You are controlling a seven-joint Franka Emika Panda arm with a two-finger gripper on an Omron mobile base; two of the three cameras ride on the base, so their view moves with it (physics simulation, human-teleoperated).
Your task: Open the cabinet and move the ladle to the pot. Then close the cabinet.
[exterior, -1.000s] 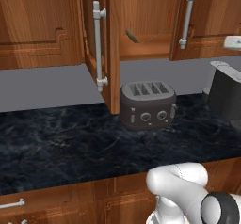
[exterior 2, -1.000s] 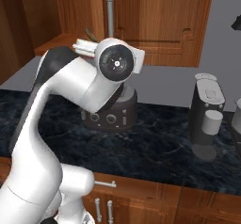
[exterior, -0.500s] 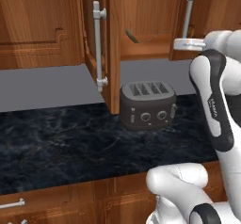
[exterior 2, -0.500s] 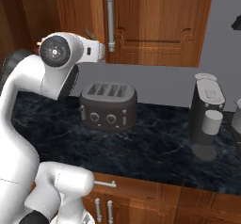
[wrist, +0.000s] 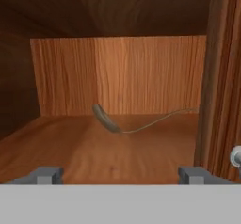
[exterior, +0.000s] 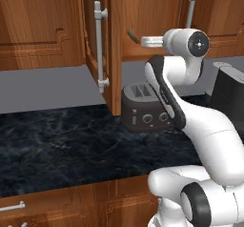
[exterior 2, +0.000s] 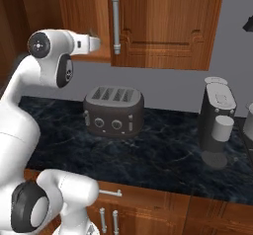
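The cabinet (exterior: 143, 11) hangs above the counter with its left door (exterior: 116, 54) swung open and its right door (exterior 2: 163, 21) shut. In the hand view the ladle (wrist: 107, 119) lies on the cabinet's wooden shelf (wrist: 70, 148), bowl to the left and thin handle curving off to the right, near the back wall. My gripper (wrist: 121, 176) is open at the front of the shelf, short of the ladle, with nothing between its fingertips (wrist: 47, 175). From the left base view the gripper (exterior: 142, 41) points into the opening beside the ladle's end (exterior: 129, 33). The pot's edge shows at the far right of the right base view.
A dark toaster (exterior 2: 113, 110) stands on the black marble counter (exterior: 57, 145) under the cabinet. A dark coffee machine (exterior 2: 217, 120) with a small white cup stands to the right. The open door's long silver handle (exterior: 98, 45) sticks out left of my arm.
The arm has swung left from in front of the right door to the cabinet opening. The jaws have gone from shut to wide open.
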